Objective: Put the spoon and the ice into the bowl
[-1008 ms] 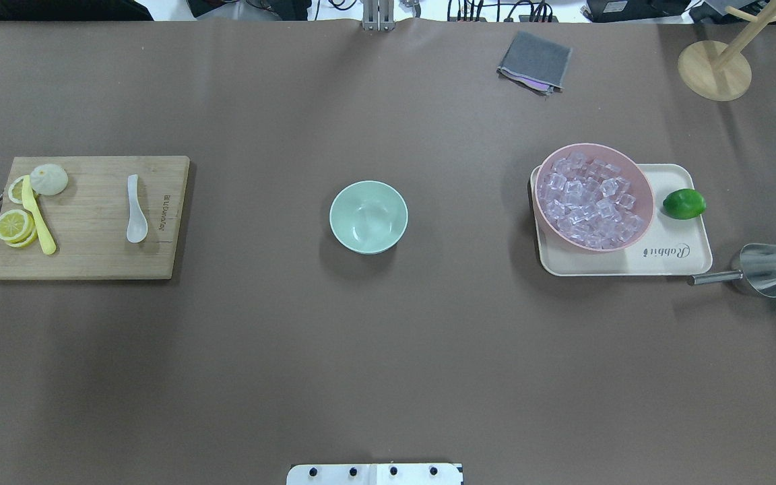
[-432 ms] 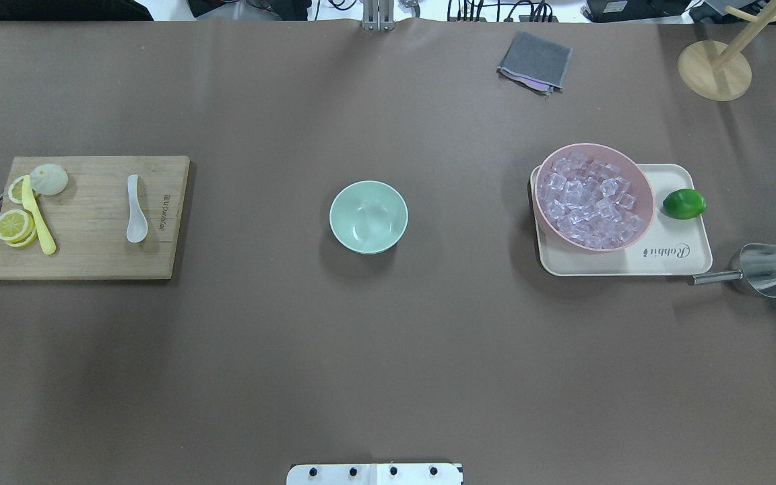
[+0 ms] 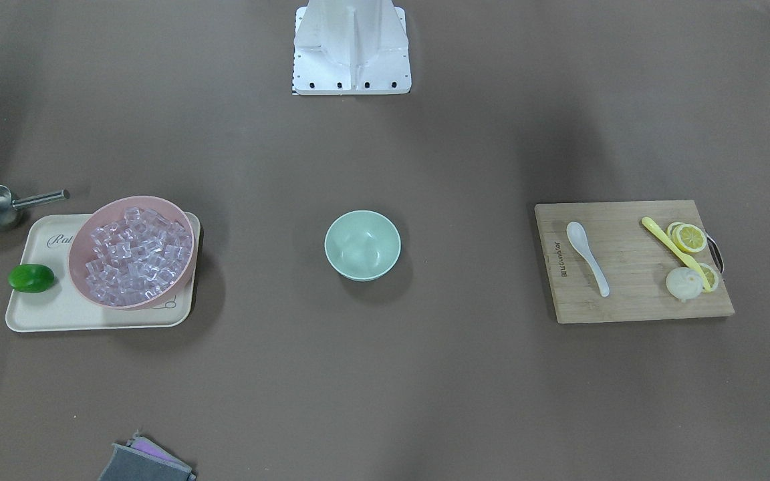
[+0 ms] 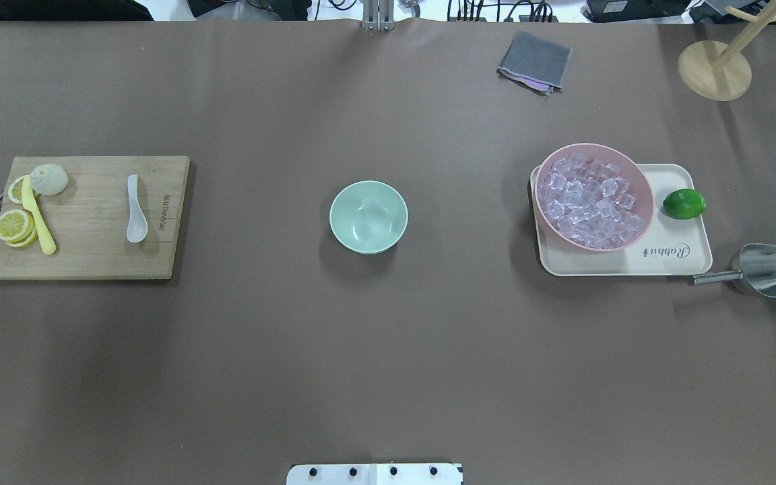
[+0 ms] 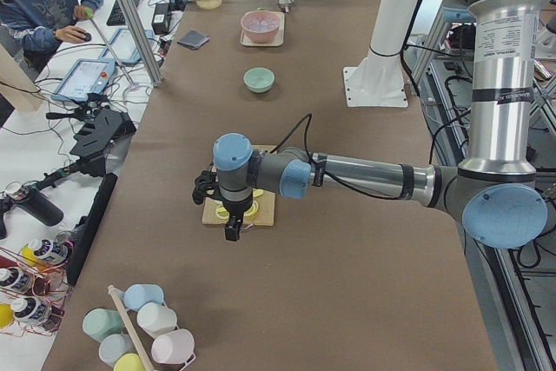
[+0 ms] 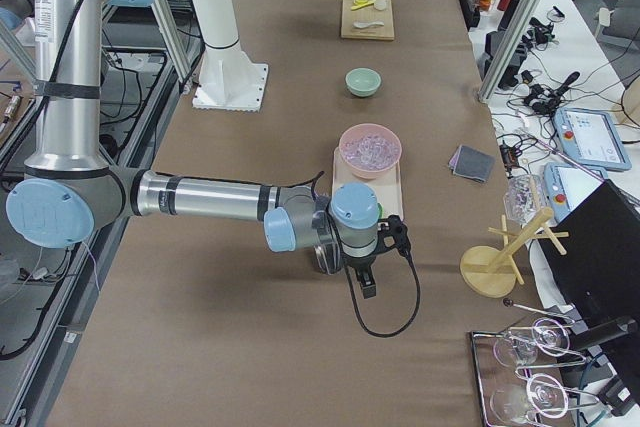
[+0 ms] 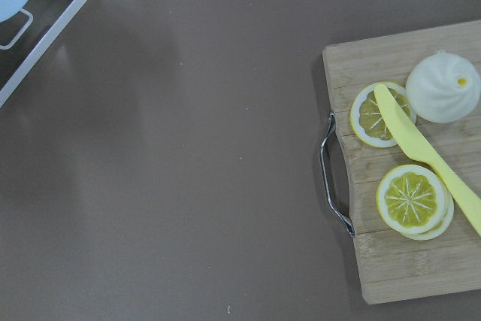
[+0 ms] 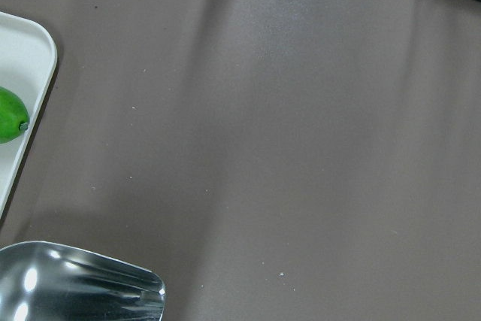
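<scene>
Hanging low over the handle end of the bamboo cutting board [image 4: 91, 259], the left gripper [image 5: 232, 234] points downward; it shows only in the side view, its jaws are wide open, and nothing shows in them. The right gripper [image 6: 364, 289] hangs over the table just beside the metal scoop [image 4: 768, 269] and is likewise seen only from the side, wide open too.

On the board the white spoon [image 4: 135, 217] lies flat, scoop toward the robot, well apart from the lemon slices [image 4: 14, 225], the yellow knife [image 4: 38, 217] and a white bun [image 4: 48, 179]. The mint-green bowl [image 4: 368, 217] stands at the table's middle — nothing in it. The ice [image 4: 590, 202] fills a pink bowl [image 4: 538, 202] on a cream tray [image 4: 671, 261], with a lime [image 4: 684, 203] just beside the bowl. A grey cloth [image 4: 535, 60] lies near the far edge.
</scene>
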{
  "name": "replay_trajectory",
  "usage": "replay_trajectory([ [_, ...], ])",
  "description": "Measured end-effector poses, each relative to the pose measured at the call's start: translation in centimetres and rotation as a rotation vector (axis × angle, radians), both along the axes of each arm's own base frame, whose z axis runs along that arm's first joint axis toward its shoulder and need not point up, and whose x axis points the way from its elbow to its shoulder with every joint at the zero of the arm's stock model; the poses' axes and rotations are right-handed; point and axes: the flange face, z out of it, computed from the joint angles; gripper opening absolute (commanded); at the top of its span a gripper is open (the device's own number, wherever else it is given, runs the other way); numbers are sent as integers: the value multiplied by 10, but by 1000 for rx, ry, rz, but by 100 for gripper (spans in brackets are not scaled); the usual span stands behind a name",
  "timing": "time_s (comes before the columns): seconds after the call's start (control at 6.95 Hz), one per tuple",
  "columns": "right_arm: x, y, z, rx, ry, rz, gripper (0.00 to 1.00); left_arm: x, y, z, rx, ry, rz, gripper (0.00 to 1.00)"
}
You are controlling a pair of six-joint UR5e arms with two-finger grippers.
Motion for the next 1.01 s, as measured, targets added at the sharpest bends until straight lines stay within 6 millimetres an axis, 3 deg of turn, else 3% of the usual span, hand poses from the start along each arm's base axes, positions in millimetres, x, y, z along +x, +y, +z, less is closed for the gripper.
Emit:
replay_trajectory([
  [1.01,-12,-4,-1,7,-7,-27,100,2,-2,-2,4,5,-3,98],
])
